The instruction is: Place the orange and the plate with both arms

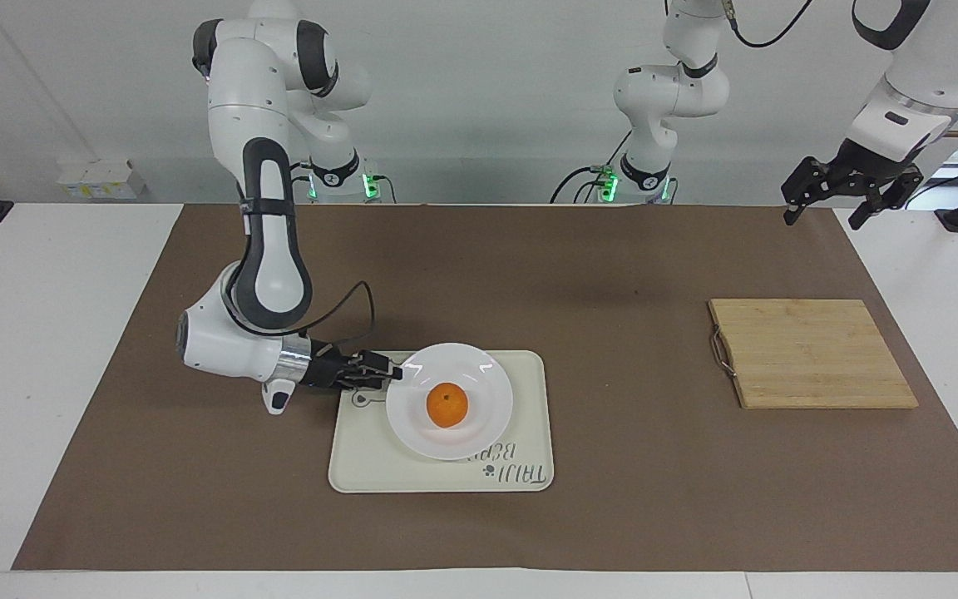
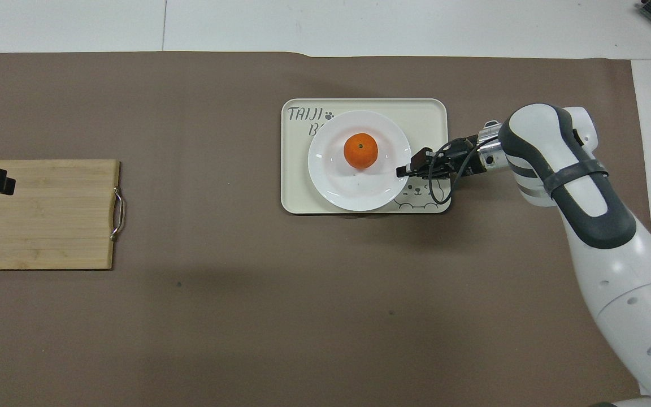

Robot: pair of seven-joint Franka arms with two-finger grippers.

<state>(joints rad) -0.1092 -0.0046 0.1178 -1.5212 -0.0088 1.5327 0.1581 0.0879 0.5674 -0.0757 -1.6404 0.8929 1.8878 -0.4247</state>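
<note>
The white plate (image 1: 479, 424) lies level on or just above the cream bear-print tray (image 1: 529, 387); I cannot tell whether they touch. The orange (image 1: 447, 405) sits in the middle of the plate, stem dot up, and also shows in the overhead view (image 2: 360, 151). My right gripper (image 1: 397, 374) reaches in low from the right arm's end of the table and is opening at the plate's rim (image 2: 404, 164). My left gripper (image 1: 822, 220) waits open and empty, high over the table's corner at the left arm's end.
A bamboo cutting board (image 1: 810, 353) with a metal handle lies on the brown mat (image 1: 612, 274) toward the left arm's end. The tray's lettering (image 1: 516, 472) is on the edge farther from the robots.
</note>
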